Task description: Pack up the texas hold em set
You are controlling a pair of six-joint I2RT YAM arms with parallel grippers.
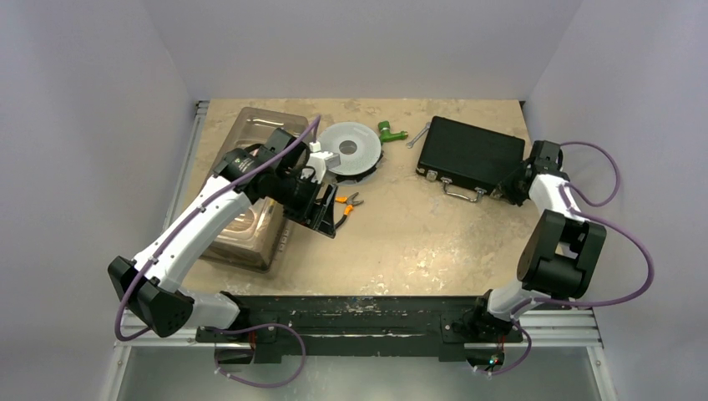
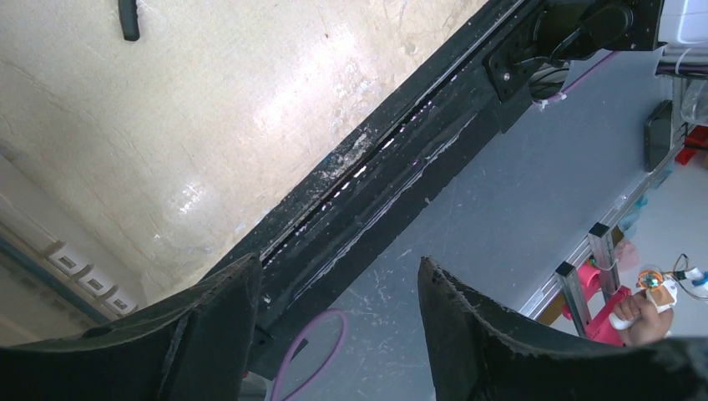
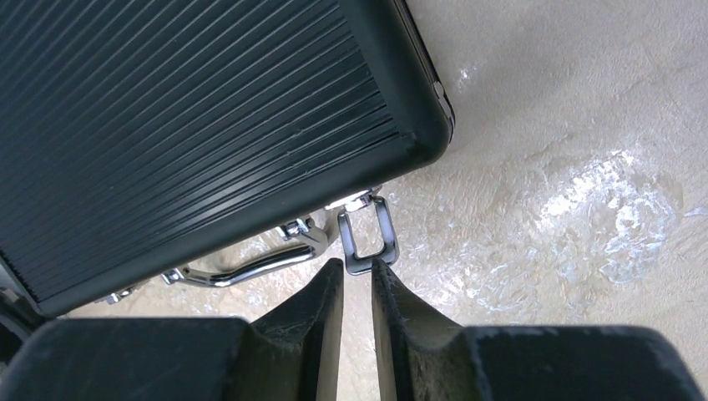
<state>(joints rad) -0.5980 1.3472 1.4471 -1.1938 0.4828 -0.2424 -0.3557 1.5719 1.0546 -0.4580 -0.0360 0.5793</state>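
The black ribbed briefcase [image 1: 470, 150] lies closed at the back right, with its chrome handle [image 1: 457, 194] on the near side. Chips, cards and buttons are out of view. In the right wrist view the case [image 3: 192, 117] fills the upper left, with its handle [image 3: 242, 267] below it. My right gripper [image 1: 503, 194] is at the case's near right corner. Its jaws [image 3: 357, 266] are almost together, and their tips meet the flipped-out chrome latch loop [image 3: 365, 238]. My left gripper [image 1: 321, 209] is open and empty above the table by the clear bin, and in the left wrist view [image 2: 338, 284] it points at the near table edge.
A large clear plastic bin [image 1: 250, 225] lies at the left under my left arm. A round grey disc spool [image 1: 351, 150], a green part [image 1: 386, 130] and a wrench [image 1: 417, 135] lie at the back. Orange-handled pliers [image 1: 346, 203] lie beside my left gripper.
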